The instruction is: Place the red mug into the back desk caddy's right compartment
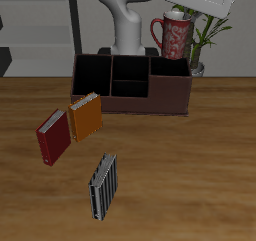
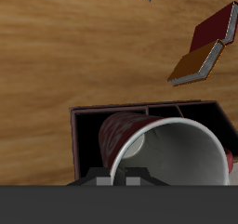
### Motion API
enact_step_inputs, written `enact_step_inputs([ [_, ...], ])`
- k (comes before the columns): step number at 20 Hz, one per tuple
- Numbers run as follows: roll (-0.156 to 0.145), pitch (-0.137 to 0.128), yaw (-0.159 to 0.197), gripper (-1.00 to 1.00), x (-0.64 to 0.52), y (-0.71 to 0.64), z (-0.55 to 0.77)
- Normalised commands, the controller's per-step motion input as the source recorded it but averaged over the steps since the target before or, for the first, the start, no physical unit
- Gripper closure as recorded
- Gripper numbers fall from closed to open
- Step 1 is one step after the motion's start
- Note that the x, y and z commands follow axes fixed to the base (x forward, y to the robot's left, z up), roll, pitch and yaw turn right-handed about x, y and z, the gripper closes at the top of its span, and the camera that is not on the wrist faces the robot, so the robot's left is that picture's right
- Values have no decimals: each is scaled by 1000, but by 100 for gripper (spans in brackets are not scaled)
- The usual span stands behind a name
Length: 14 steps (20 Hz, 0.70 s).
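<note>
**Mug held above the caddy**

The gripper [image 1: 186, 15] holds the mug [image 1: 173, 35] by its rim, fingers closed on it, lifted clear of the desk [image 1: 190, 175]. The mug hangs upright above the caddy [image 1: 130, 85], which sits near the desk's back edge. In the wrist view the mug's white inside [image 2: 181, 158] faces the camera, with the right compartment [image 2: 88, 139] below it. Nearer the front edge lie a red book [image 1: 53, 137], an orange book [image 1: 85, 116] and a striped grey book [image 1: 103, 186].

No legible text, label, brand, number or sign found on any item in the exterior or wrist view.
</note>
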Motion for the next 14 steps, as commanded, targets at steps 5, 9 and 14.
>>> enact_step_inputs([
  [5, 3, 15, -40, 100, -51, 56, -74],
  [9, 22, -3, 0, 100, 6, 88, -8],
  [14, 7, 5, -19, 100, 93, 65, -31],
])
